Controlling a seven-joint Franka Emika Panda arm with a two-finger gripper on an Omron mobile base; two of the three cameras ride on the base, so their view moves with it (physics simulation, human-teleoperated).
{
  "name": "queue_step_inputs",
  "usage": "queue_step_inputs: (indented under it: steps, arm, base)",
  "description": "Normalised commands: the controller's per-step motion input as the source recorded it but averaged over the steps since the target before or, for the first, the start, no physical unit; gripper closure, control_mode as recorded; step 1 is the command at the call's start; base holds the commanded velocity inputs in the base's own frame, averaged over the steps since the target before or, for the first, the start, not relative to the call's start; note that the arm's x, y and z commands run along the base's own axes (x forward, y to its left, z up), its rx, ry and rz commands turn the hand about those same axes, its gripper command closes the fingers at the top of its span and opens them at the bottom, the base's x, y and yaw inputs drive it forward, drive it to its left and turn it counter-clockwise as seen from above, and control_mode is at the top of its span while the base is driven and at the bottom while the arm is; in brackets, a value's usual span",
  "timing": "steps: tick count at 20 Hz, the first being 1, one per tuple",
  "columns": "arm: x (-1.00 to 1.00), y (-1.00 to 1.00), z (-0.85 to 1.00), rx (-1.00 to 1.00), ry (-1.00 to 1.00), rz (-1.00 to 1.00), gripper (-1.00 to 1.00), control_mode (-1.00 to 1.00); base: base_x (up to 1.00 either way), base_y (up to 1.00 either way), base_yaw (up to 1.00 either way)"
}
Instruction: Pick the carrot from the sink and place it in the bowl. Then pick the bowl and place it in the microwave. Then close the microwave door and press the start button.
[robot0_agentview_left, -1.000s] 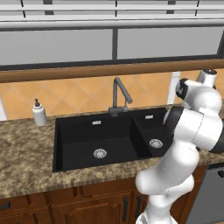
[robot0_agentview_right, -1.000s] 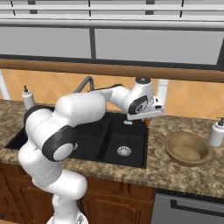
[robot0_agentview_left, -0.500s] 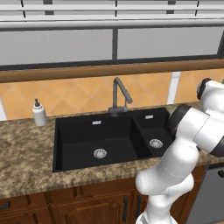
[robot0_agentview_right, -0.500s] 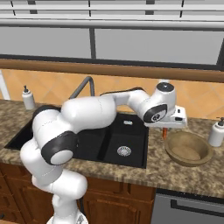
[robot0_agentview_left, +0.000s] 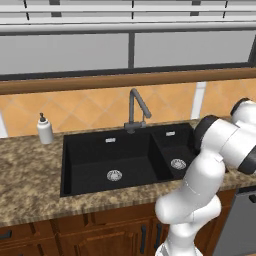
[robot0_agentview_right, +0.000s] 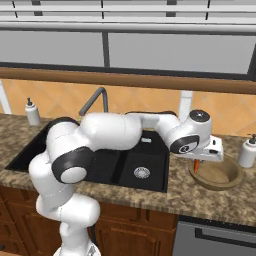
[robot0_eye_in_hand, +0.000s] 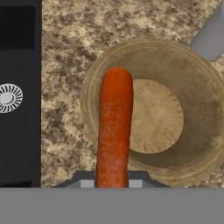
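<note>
The bowl (robot0_agentview_right: 216, 174) sits on the counter (robot0_agentview_right: 150, 197) just right of the sink (robot0_agentview_right: 125, 167), with a soap bottle (robot0_agentview_right: 247, 151) behind it and the carrot (robot0_eye_in_hand: 114, 131) above its left side.

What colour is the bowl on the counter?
Tan-brown wood, with a paler round floor; the bowl shows best in the hand view.

No readable text, labels, brands, numbers or signs on any surface in these views.
</note>
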Motion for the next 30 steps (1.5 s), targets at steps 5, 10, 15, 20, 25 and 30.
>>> queue_step_inputs:
  steps: [5,10,15,20,25,30]
  arm:
    - [0.05,-0.47,-0.21,0.06,0.01,0.01,1.0,-1.0]
    - [0.16,-0.42,-0.17,0.04,0.0,0.04,1.0,-1.0]
    - [0.16,-0.19,-0.25,0.0,0.0,0.04,1.0,-1.0]
    - [0.3,0.0,-0.12,0.0,0.0,0.0,1.0,-1.0]
    - [0.37,0.0,-0.29,0.0,0.0,0.0,1.0,-1.0]
    - [0.14,0.0,-0.41,0.0,0.0,0.0,1.0,-1.0]
  base:
    - [0.0,0.0,0.0]
    - [0.0,0.0,0.0]
    - [0.0,0.0,0.0]
    - [0.0,0.0,0.0]
    - [0.0,0.0,0.0]
    - [0.0,0.0,0.0]
